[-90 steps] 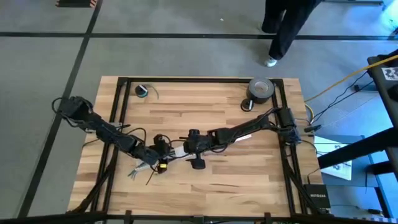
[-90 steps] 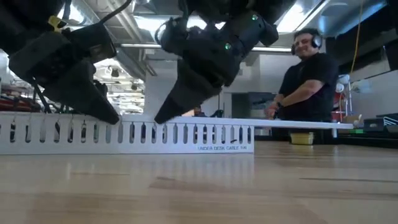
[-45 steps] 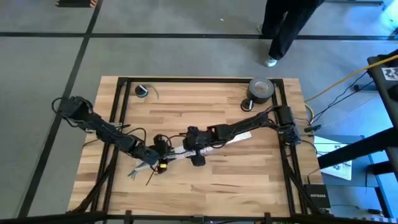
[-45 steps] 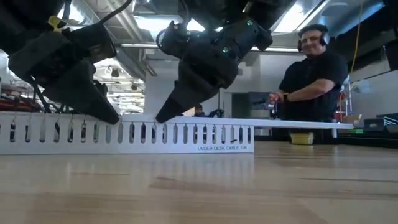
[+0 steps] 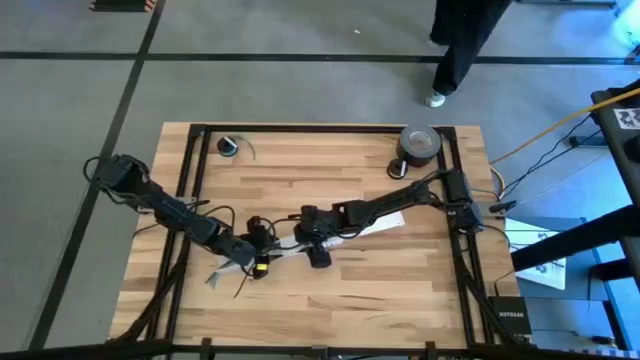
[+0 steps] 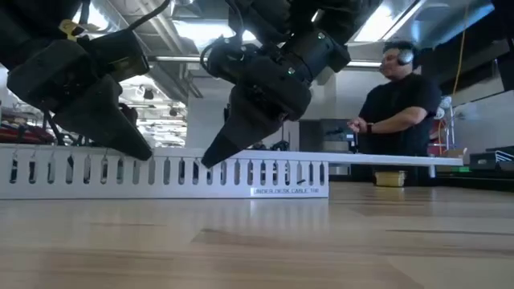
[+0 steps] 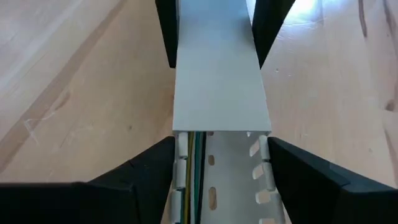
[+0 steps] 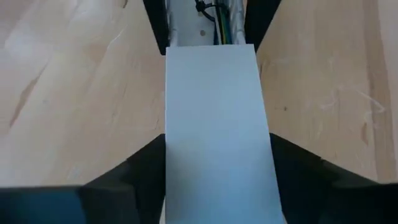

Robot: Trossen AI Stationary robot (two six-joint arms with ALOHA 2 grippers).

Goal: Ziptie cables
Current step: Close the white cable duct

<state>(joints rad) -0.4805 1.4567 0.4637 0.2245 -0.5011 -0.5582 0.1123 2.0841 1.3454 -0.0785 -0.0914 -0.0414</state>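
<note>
cables (image 7: 194,163) lengthwise inside white channel (image 7: 219,93)

The cables (image 7: 194,163) lie inside the slotted channel (image 7: 233,180), partly under its lid (image 7: 216,74).

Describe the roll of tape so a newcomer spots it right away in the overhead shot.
Start at the light wooden table with its black frame and go to the far right corner, away from both arms. The large dark grey roll of tape lies flat there. The small dark ring in the opposite far corner is much smaller.
</note>
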